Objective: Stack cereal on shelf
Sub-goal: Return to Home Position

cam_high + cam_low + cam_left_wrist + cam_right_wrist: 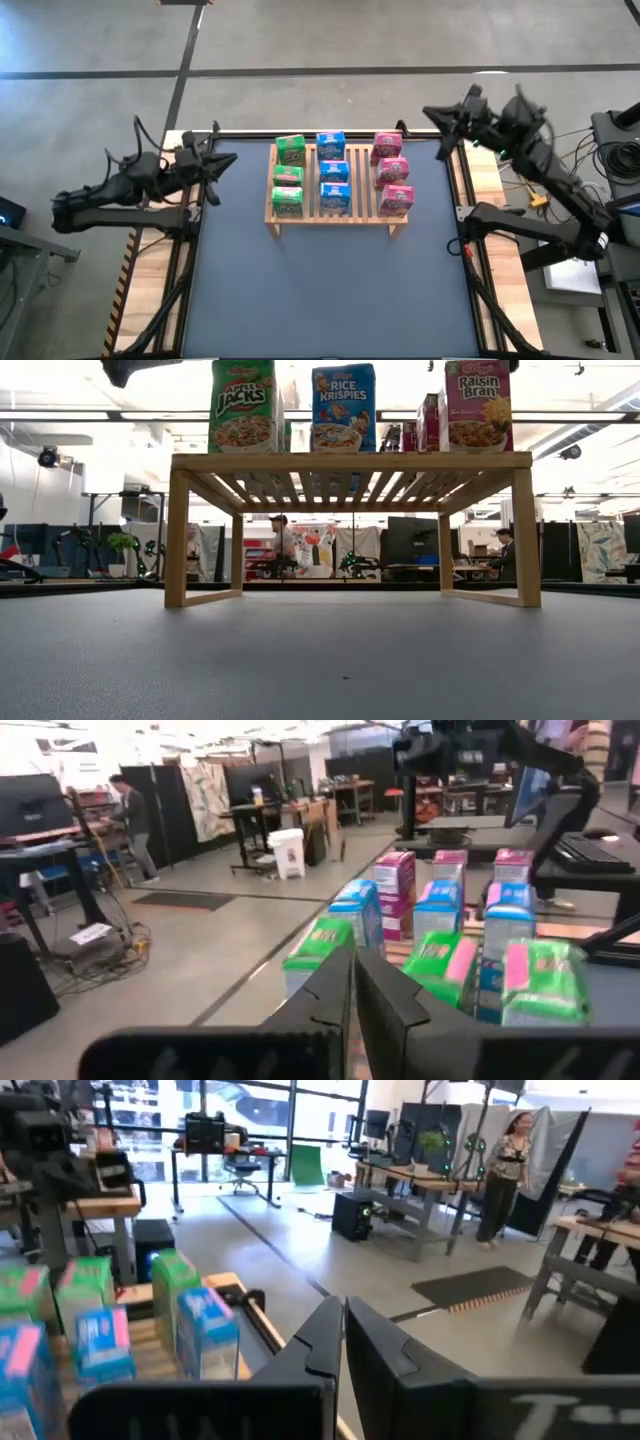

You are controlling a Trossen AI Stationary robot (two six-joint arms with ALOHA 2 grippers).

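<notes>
Left gripper [222,162] hangs over the table's [330,290] left edge, level with the shelf's far end and well apart from it. In its wrist view the fingers [325,1005] are closed together with nothing between them.

Right gripper [435,115] hangs past the far-right corner of the shelf [360,185], clear of it. Its fingers [315,1345] are also pressed together and hold nothing.

Shelf stands on the far half of the table, centred left to right. Nine cereal boxes stand upright on its slats in three columns running near to far:
- green boxes [287,176] in the left column
- blue boxes [334,170] in the middle column
- pink boxes [393,169] in the right column

Each column holds three boxes. Columns are apart from each other, with bare slats between them.

Low view: the nearest box of each column shows above the shelf top [350,461]. Printed fronts read Apple Jacks [243,405] on the left, Rice Krispies [343,407] in the middle and Raisin Bran [478,405] on the right. Under the shelf, the tabletop shows between the legs.

Room behind: a person [278,535] sits at a desk beyond the table.
</notes>
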